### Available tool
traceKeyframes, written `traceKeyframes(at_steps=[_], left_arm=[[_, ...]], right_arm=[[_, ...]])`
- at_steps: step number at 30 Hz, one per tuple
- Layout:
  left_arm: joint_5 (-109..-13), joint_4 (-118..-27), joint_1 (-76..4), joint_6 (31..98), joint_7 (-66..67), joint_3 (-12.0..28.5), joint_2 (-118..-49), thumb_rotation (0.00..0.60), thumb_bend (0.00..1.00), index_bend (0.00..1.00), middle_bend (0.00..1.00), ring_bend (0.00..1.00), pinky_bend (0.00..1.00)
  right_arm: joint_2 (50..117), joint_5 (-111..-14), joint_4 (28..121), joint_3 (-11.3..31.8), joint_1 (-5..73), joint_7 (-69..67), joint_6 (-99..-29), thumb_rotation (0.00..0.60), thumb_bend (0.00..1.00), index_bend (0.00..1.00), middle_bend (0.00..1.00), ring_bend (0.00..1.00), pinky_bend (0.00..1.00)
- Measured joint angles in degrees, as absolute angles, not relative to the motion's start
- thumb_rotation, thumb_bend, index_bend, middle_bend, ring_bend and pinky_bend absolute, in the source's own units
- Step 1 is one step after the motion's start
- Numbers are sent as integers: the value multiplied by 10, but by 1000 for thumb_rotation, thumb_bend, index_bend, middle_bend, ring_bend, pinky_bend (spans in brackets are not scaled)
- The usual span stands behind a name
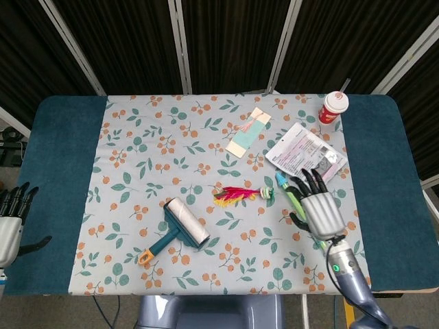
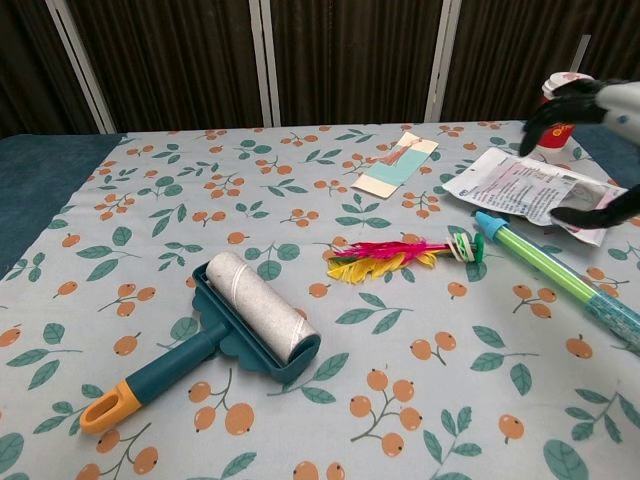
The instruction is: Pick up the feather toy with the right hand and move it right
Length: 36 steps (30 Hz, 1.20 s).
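Floral-print cloth covers the surface (image 1: pixel 137 147), its ends showing dark blue. Largest item on it: the teal lint roller (image 1: pixel 180 227), front left of centre. Next, the long green-and-blue pump toy (image 1: pixel 322 243), lying diagonally at right, partly under the right arm in the head view. Then the printed plastic packet (image 1: pixel 305 156), the bookmark card (image 1: pixel 248 131) and the red cup (image 1: pixel 333 107) at the far right corner.

The right robot hand (image 1: pixel 317 205) hovers above the pump toy, fingers spread wide, holding nothing. The left robot hand (image 1: pixel 12 223) sits at the surface's left edge, also empty with fingers apart.

Feather toy (image 1: pixel 241 195): lies flat near the centre, red-yellow feathers pointing left, green disc base to the right, just beside the pump toy's tip. Untouched.

Step in hand, by my judgement: the approach, no grasp yet. Next move calls for the right robot hand to travel left and down to the feather toy, closing on the base end without snagging the pump toy.
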<state>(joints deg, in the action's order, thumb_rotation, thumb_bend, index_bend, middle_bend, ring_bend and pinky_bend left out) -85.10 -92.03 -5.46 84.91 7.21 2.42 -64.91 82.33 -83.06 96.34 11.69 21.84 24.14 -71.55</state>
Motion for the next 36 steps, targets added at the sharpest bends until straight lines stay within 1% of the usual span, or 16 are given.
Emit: traceKeyframes(at_steps=[3,6,12,21,26,36], left_arm=[[-851,-920,-55,848,70,24,-648,556,129,40,0,0,0],[-852,-920,-55,847,69,24,-648,555,128,42,0,0,0],[-851,-920,-56,846,69,23,-647,551,127,45,0,0,0],[-849,-921,-58,842,67,24,-645,556,129,51,0,0,0],[-847,-923,-59,838,65,24,-644,552,128,55,0,0,0],[-835,-929,-66,824,67,28,-641,553,131,58,0,0,0]], right_arm=[[882,-804,936,127,247,270,-696,600,184,413,241,27,0],[931,-789,898,134,270,288,-687,600,185,433,261,41,0],[1007,-775,833,140,303,297,-679,600,187,477,302,60,0],[1099,-766,739,148,338,284,-678,600,188,478,316,70,0],[1135,-767,690,151,355,267,-676,600,188,478,316,73,0],[1213,-747,558,190,413,223,-647,600,187,475,316,75,0]])
